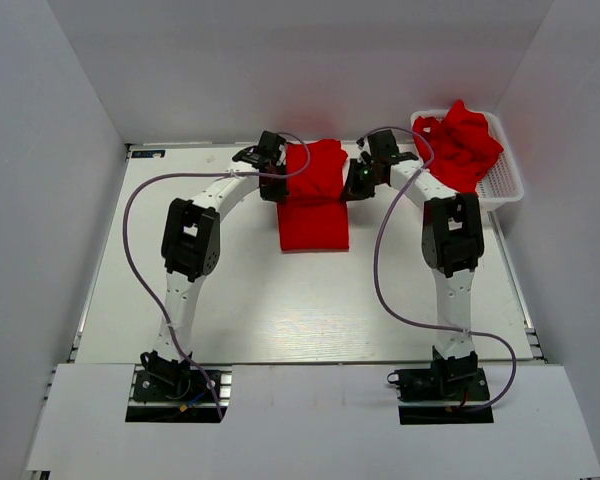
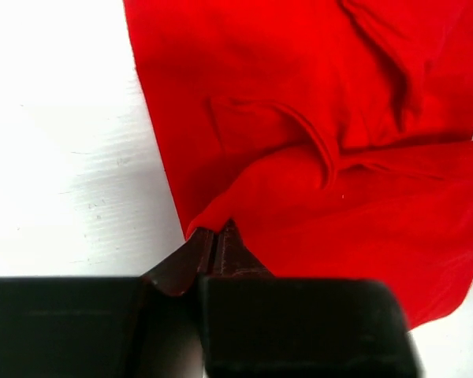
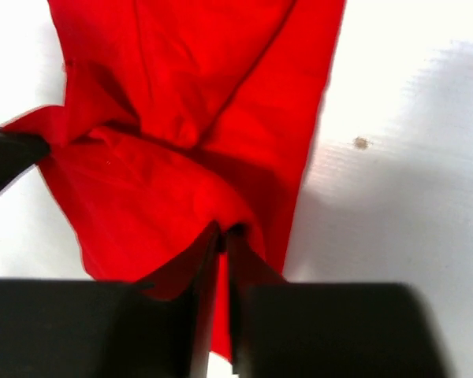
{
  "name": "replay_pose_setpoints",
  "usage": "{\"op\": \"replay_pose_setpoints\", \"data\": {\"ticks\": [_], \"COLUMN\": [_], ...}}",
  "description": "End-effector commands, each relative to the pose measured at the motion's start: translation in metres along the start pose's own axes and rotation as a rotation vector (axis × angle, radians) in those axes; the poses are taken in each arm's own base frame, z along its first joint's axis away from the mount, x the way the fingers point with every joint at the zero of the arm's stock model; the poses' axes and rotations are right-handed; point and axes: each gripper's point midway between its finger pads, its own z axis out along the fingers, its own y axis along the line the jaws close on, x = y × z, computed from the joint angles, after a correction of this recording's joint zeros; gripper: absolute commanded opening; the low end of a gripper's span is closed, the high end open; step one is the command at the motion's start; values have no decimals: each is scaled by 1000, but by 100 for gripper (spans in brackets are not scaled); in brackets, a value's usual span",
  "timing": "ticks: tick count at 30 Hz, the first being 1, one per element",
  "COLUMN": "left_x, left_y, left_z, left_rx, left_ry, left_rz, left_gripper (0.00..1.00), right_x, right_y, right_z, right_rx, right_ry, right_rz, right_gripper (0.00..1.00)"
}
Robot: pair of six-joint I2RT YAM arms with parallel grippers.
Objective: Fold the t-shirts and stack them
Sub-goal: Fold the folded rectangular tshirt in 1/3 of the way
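A red t-shirt point(image 1: 315, 200) lies partly folded at the back middle of the table. Its middle is lifted and bunched between both grippers. My left gripper point(image 1: 276, 172) is shut on the shirt's left edge; in the left wrist view its tips point(image 2: 215, 240) pinch a fold of the cloth point(image 2: 323, 157). My right gripper point(image 1: 357, 180) is shut on the right edge; in the right wrist view its tips point(image 3: 224, 236) pinch the cloth point(image 3: 181, 118). More red t-shirts point(image 1: 465, 145) lie crumpled in a heap in the basket.
A white mesh basket point(image 1: 507, 180) stands at the back right corner, close to my right arm. White walls enclose the table on the left, back and right. Purple cables loop from both arms over the table.
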Motion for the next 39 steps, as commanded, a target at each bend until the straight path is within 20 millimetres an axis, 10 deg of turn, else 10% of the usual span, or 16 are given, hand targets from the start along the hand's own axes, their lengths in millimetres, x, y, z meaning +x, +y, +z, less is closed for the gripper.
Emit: {"op": "replay_pose_setpoints", "data": {"ticks": [1, 3, 5, 7, 14, 20, 26, 39], "left_x": [-43, -46, -51, -63, -45, 34, 89, 127], "left_y": [0, -1, -3, -3, 2, -7, 6, -7], "left_z": [-24, -28, -37, -55, -95, -87, -75, -44], "left_rx": [-8, -4, 2, 11, 14, 107, 47, 89], "left_ry": [-126, -134, -152, -191, -200, -38, 59, 107], "left_rz": [-1, -1, 0, -7, -7, 11, 7, 49], "left_gripper": [12, 75, 100, 100, 100, 100, 100, 96], "right_x": [-28, -36, -37, -42, -16, 45, 105, 123], "right_y": [17, 19, 25, 31, 36, 27, 20, 3], "right_z": [-6, -10, -13, -22, -57, -82, -71, -33], "right_rx": [-83, -107, -133, -143, -114, -84, -98, -83], "right_ry": [-73, -87, -83, -99, -106, -99, -5, 52], "right_rz": [-39, -45, -57, -89, -129, -103, -47, -3], "right_gripper": [16, 39, 63, 90, 90, 90, 90, 90]}}
